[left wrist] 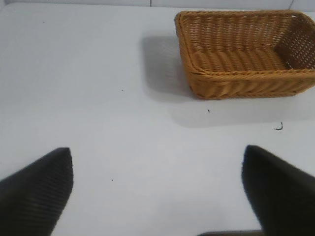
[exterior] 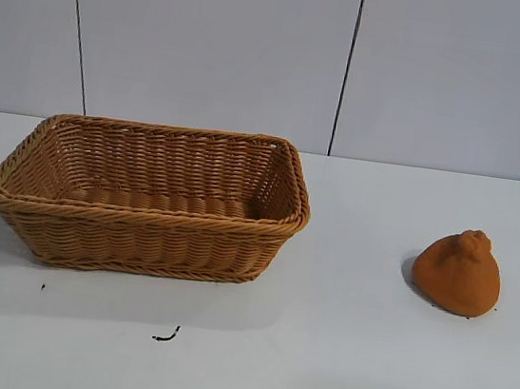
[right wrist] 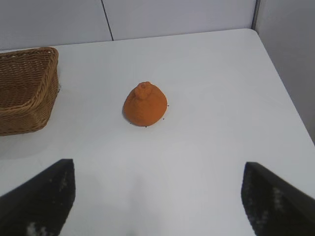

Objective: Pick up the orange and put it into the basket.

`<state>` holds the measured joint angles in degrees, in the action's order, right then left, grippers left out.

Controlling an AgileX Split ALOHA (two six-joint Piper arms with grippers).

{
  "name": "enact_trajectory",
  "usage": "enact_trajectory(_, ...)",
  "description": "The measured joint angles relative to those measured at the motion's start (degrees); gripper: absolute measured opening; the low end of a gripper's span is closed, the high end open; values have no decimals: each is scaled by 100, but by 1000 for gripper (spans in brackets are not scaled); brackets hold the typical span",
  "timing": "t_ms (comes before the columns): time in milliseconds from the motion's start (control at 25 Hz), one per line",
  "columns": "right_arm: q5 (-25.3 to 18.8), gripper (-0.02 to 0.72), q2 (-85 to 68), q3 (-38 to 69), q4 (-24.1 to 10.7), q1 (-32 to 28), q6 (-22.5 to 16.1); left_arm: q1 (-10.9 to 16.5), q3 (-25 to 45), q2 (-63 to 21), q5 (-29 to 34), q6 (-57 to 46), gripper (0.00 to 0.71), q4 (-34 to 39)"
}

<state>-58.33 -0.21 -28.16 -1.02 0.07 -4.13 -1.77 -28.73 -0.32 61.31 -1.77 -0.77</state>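
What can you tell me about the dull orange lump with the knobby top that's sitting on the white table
The matte, dull-orange, teardrop-shaped lump is rounded and broad at its base, narrowing to a small knobby tip. Its surface looks slightly rough, without shine. It sits upright on the white table, tip pointing up, casting a faint shadow. It stands well apart from the golden-tan woven wicker basket, on the side nearer the right arm. Nothing but the table touches it; the right gripper is open and short of it.

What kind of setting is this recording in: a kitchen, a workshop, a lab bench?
Most likely a lab test bench: a bare white table, plain grey panel walls behind it, and only staged props, a wicker basket and an orange.
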Motion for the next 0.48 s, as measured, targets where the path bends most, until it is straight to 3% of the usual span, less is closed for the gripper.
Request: enact_trajectory(480,11,631,71,-18,5,0,0,0,0,0,0,0,666,0)
